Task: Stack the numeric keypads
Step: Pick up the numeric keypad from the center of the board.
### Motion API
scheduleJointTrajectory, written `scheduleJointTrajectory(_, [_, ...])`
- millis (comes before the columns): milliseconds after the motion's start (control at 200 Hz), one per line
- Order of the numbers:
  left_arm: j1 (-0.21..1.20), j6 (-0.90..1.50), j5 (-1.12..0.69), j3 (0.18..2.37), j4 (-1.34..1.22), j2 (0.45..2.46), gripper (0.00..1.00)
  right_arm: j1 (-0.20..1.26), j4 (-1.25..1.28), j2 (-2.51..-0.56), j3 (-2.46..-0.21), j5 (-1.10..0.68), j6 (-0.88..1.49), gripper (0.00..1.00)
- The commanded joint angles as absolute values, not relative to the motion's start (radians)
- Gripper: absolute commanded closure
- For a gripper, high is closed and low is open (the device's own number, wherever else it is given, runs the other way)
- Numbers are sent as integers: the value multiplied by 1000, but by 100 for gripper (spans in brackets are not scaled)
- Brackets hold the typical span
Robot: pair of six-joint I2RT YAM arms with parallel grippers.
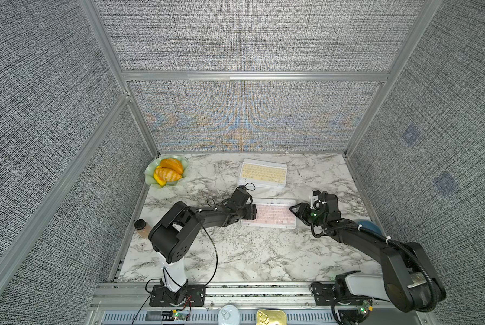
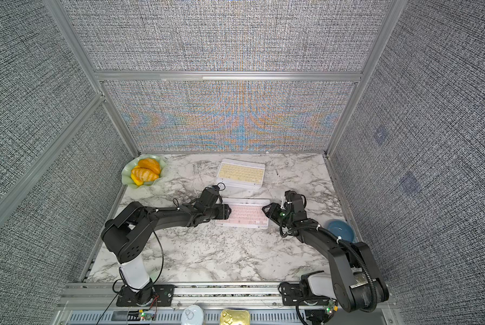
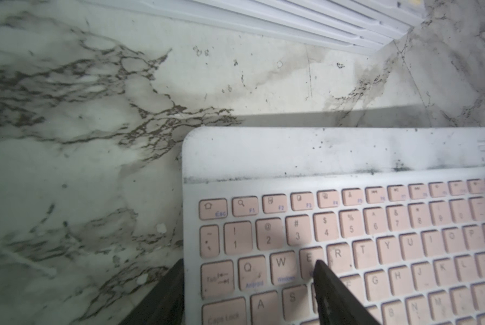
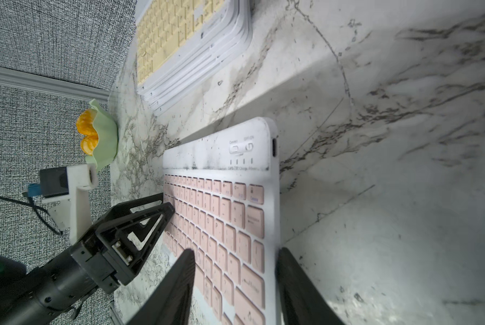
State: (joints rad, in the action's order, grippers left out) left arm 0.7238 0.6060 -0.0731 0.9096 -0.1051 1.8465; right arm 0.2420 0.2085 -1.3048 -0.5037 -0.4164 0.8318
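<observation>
A pink-keyed keypad [image 1: 269, 215] [image 2: 245, 215] hangs just above the marble table, throwing a shadow beneath it. My left gripper [image 1: 254, 211] [image 3: 248, 263] is shut on its left short edge, one finger over the keys and one beneath the frame. On the opposite short edge my right gripper [image 1: 292, 209] [image 4: 237, 251] is shut the same way. Behind it, a stack of keypads [image 1: 262, 173] [image 4: 179, 42] with a pale yellow one on top rests near the back wall. Key colours of the lower ones are hidden.
A green dish [image 1: 150, 171] of orange fruit sits in the back left corner. A brown cup with a dark lid [image 1: 142, 226] stands at the left edge, a blue bowl [image 2: 341, 229] at the right edge. Two tins [image 1: 271, 316] lie on the front rail.
</observation>
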Motion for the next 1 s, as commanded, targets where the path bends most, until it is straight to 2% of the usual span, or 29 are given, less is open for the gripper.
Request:
scheduleJointTrajectory(0, [749, 635, -302, 896, 63, 1879, 30, 253, 340, -1302, -504, -669, 877, 50])
scheduleJointTrajectory(715, [756, 605, -339, 863, -20, 1873, 30, 253, 410, -1303, -463, -764, 894, 50])
scheduleJointTrajectory(996, [762, 595, -345, 862, -25, 1885, 30, 253, 543, -1302, -424, -798, 963, 50])
